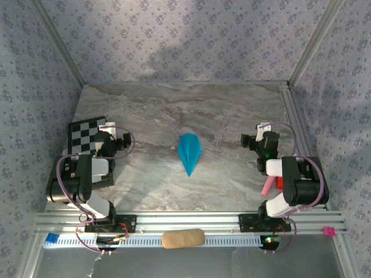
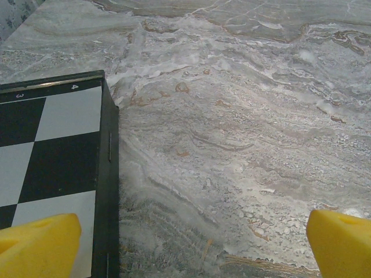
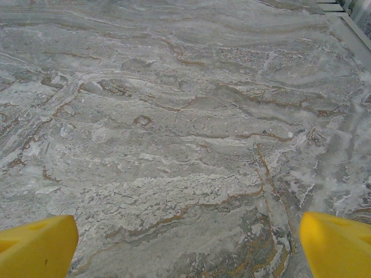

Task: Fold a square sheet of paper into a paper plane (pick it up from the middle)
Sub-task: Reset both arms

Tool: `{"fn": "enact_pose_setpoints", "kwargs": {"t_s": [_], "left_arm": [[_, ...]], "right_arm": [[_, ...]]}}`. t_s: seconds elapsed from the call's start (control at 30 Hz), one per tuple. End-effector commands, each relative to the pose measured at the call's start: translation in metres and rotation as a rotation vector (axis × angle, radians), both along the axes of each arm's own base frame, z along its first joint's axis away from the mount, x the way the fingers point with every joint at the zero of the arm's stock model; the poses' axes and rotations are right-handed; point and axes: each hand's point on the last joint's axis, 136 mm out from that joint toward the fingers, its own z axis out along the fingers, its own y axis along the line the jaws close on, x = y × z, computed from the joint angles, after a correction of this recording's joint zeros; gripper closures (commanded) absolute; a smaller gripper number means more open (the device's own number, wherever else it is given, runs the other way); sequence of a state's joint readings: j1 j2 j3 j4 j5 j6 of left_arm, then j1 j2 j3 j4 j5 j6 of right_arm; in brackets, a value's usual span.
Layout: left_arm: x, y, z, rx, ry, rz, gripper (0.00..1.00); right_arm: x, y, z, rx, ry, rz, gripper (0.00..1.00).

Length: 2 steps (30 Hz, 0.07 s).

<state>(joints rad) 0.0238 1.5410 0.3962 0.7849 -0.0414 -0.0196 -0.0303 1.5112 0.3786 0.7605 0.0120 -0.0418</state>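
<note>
A: Two end effectors are seen low at the near sides of the counter [image 1: 232, 110]. The left end effector [image 2: 188, 246] has its yellow fingers [image 2: 37, 246] spread wide with nothing between them, and the right end effector [image 3: 185, 246] is likewise wide and empty. What is to be feared nearest the bases?

B: The checkered board [image 2: 52, 168] lies just below and beside the left fingers, so its raised edge could be clipped if that arm is swung outward low. The pink stick [image 1: 266, 186] beside the right arm could be knocked in the same way.

A: And farther out?

B: The paper plane [image 1: 189, 152] rests flat mid-counter, between the arms and well apart from both, its tip pointed toward the near edge. Being thin, it could be pushed along the marble rather than lifted. Its creases could also be flattened — if it is pinched off-centre or pressed too hard. Whether the folding is finished cannot be told from above.
</note>
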Motion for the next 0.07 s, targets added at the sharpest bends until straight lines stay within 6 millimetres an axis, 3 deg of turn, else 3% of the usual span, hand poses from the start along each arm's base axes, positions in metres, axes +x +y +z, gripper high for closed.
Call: {"fn": "enact_pose_setpoints", "kwargs": {"t_s": [0.0, 0.03], "left_arm": [[0.0084, -0.0011, 0.0143, -0.006, -0.047, 0.001, 0.00], [0.0087, -0.0011, 0.0152, -0.006, -0.050, 0.001, 0.00]], "right_arm": [[0.0077, -0.0036, 0.0091, 0.003, -0.031, -0.020, 0.00], [0.0077, -0.0041, 0.0091, 0.003, -0.032, -0.022, 0.00]]}}
